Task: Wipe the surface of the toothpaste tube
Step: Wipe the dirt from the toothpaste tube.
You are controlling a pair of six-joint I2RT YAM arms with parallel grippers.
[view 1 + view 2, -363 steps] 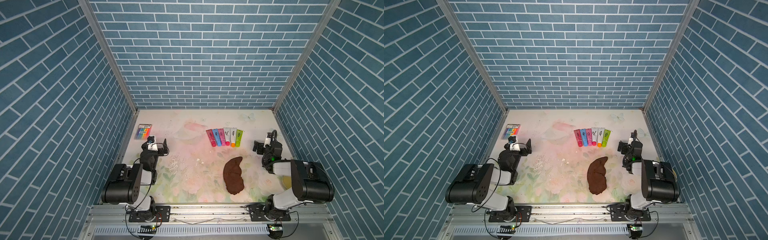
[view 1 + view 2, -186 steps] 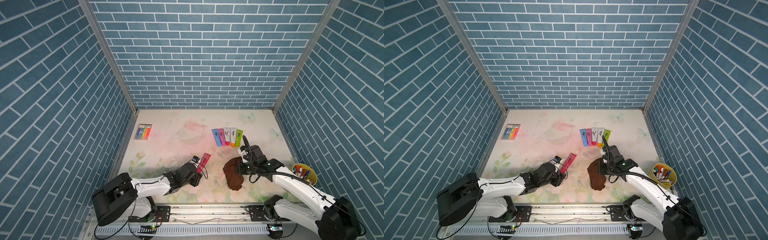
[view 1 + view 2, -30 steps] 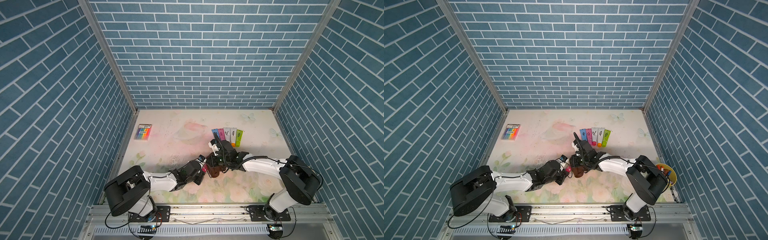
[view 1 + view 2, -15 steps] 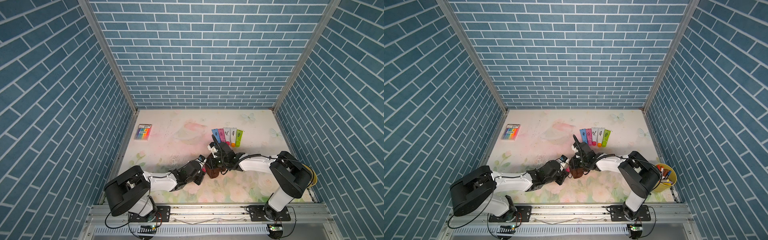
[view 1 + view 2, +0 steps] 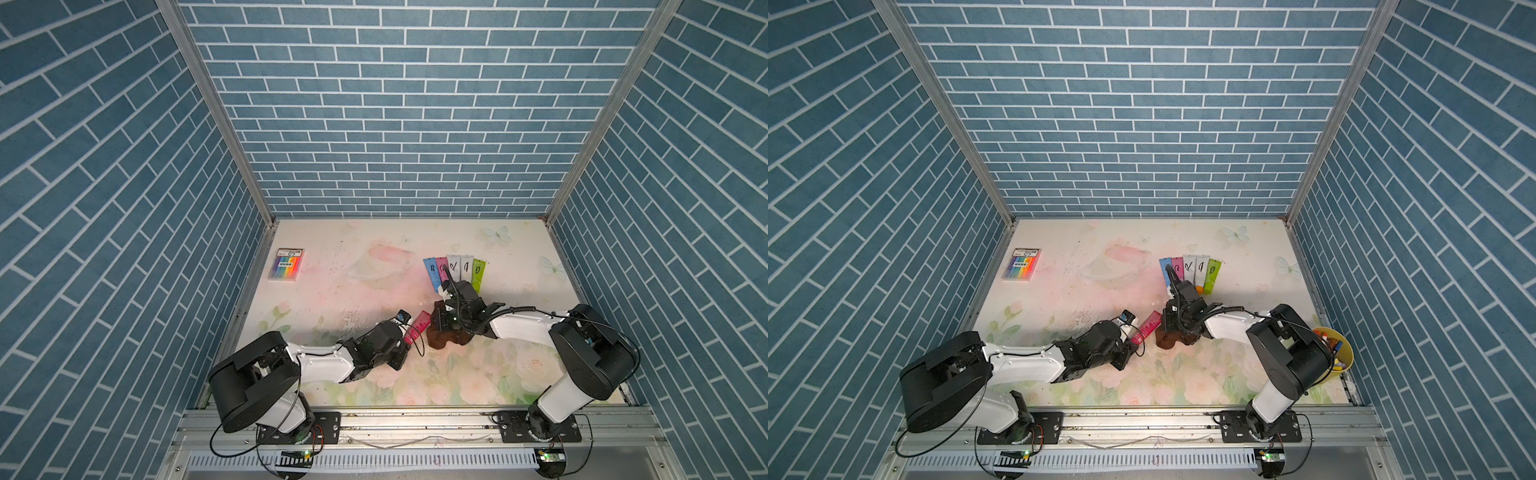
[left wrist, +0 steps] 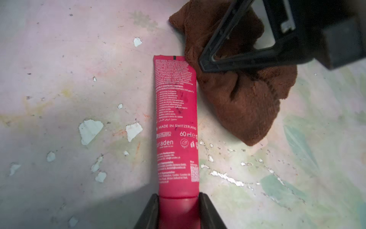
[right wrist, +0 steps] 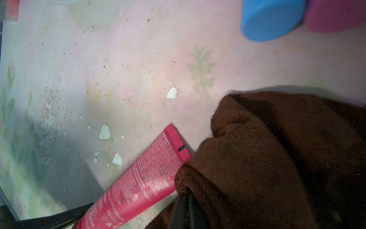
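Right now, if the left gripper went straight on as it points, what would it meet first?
Probably the bunched brown terry cloth: the red toothpaste tube clamped in the left gripper leads, its crimped end at the cloth's edge. Depth is unclear.

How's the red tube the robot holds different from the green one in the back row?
The red tube is gripped at its cap end by the left claw; the green tube lies untouched farther back. The red tube's flat end touches the brown cloth; the green tube is clear of it. Both are slim squeeze tubes.
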